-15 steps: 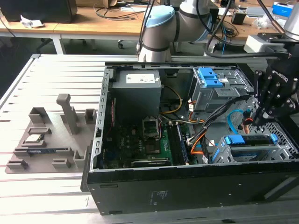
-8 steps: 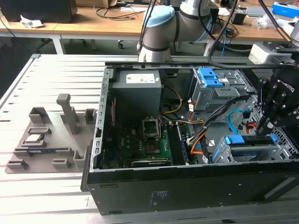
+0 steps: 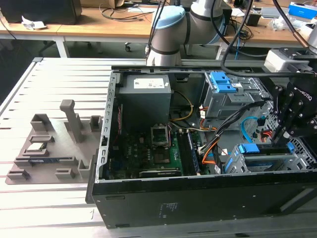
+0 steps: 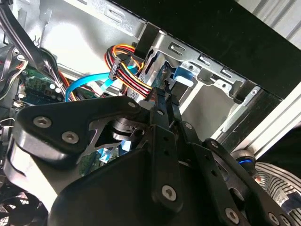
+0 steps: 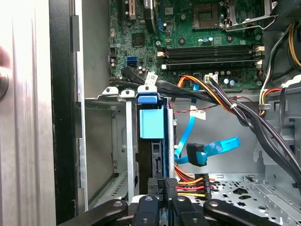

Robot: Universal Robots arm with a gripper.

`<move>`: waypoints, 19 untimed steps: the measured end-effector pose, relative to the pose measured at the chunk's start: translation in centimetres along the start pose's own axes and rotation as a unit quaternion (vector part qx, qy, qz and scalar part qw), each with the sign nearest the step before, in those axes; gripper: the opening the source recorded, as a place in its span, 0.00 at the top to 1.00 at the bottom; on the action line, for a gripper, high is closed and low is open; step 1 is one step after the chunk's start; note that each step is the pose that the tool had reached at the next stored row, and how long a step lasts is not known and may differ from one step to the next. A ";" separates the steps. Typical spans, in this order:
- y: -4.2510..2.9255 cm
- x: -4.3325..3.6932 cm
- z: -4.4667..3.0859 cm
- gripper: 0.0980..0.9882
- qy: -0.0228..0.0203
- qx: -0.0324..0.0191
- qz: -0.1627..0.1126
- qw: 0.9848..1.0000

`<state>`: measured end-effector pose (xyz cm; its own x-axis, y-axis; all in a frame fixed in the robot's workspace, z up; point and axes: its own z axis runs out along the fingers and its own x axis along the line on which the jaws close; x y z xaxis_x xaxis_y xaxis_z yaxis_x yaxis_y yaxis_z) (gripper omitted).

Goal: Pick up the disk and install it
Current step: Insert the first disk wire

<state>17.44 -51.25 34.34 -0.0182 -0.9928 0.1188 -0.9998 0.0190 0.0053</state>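
Exterior view coverage shows an open black computer case (image 3: 198,208) lying on a ribbed light-grey metal table (image 3: 59,79), with the black gripper (image 3: 287,131) lowered into the drive cage (image 3: 267,161) at the case's corner nearest the exterior view's right. The disk (image 3: 270,151) sits in this cage of perforated, folded sheet metal, standing on its edge, with its bright blue plastic rail visible at the end facing the green motherboard (image 3: 163,153). In the first wrist view the disk (image 5: 153,141) appears as a narrow dark slab between two silver cage walls, capped by a smooth blue plastic tab (image 5: 151,122). The gripper (image 5: 162,186) has its two slim, matt black fingers (image 5: 170,183) drawn close together at the disk's near end, with only a narrow gap between them; whether they actually clamp the disk cannot be told. In the second wrist view the fingers (image 4: 164,101) run almost parallel toward the cage. A flat blue data cable (image 5: 211,148) and a bundle of red, yellow and orange power wires (image 5: 193,181) lie loose just beside the cage. A grey boxy power supply (image 3: 146,99) occupies the case's far corner, and a grey moulded fixture (image 3: 54,146) rests on the table outside the case, toward the exterior view's left.
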 end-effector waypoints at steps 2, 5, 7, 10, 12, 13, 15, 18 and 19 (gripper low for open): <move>-0.01 -0.01 0.07 0.92 0.000 0.000 0.000 1.000; -0.01 -0.01 0.16 0.92 0.000 0.000 0.002 1.000; -0.04 -0.02 0.23 0.92 0.000 0.000 0.004 1.000; -0.15 -0.04 0.32 0.92 0.000 0.000 0.004 1.000; -0.20 -0.05 0.41 0.92 0.000 0.000 0.004 1.000; -0.20 -0.07 0.48 0.92 0.000 -0.001 0.004 1.000; -0.20 -0.06 0.51 0.92 0.000 -0.001 0.004 1.000; -0.21 -0.05 0.51 0.92 0.000 -0.001 0.005 1.000; -0.21 -0.03 0.62 0.92 0.000 -0.001 0.005 1.000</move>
<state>17.65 -51.30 33.72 -0.0276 -0.9925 0.1192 -0.9996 0.0284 0.0053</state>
